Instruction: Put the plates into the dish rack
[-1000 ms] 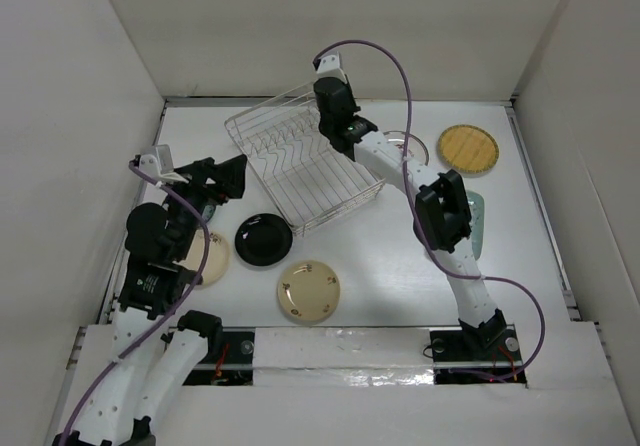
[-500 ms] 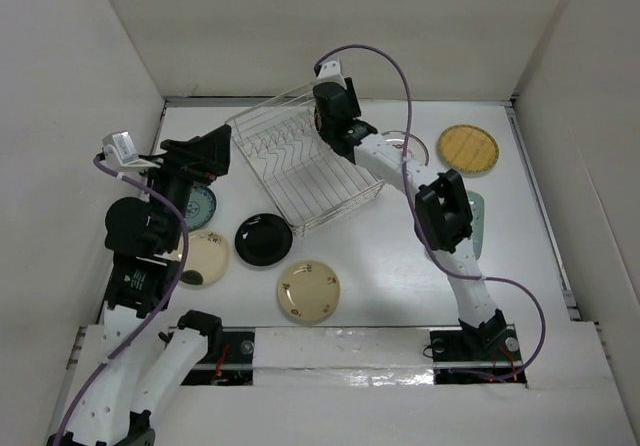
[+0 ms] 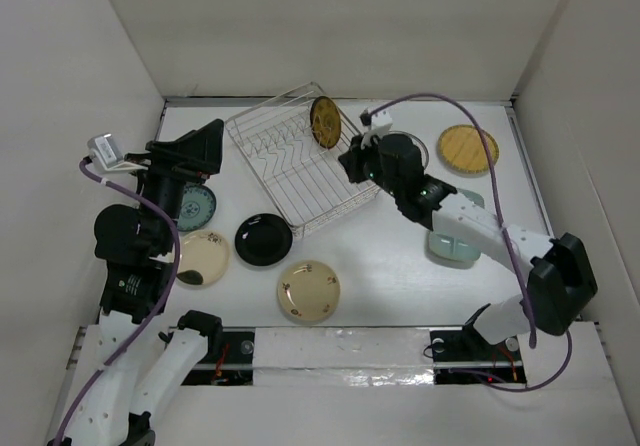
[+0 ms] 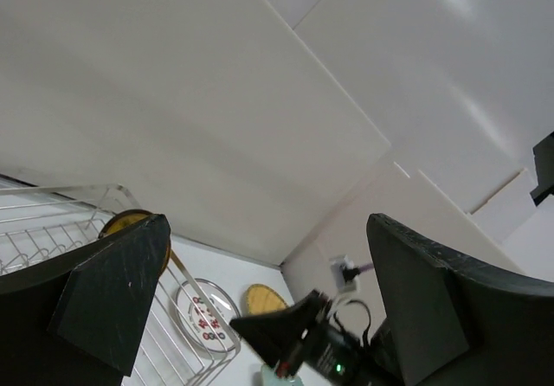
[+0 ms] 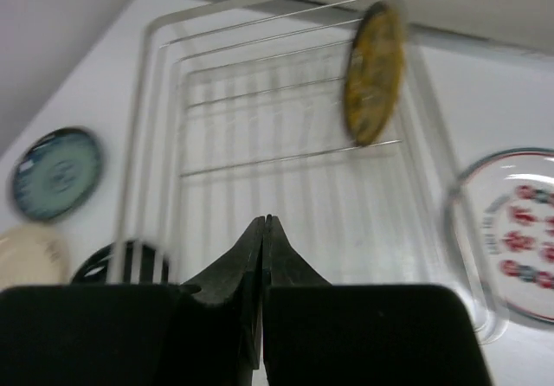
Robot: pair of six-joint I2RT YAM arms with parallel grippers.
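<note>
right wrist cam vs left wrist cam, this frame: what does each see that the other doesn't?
Right wrist only: the teal plate, cream plate and black plate beside the rack.
Left wrist only: the open left gripper, the tan plate and the rest of the right arm.
Both: the shut right gripper, the wall, the rack, the gold plate standing on edge in it, and the white red-marked plate beside the rack.
</note>
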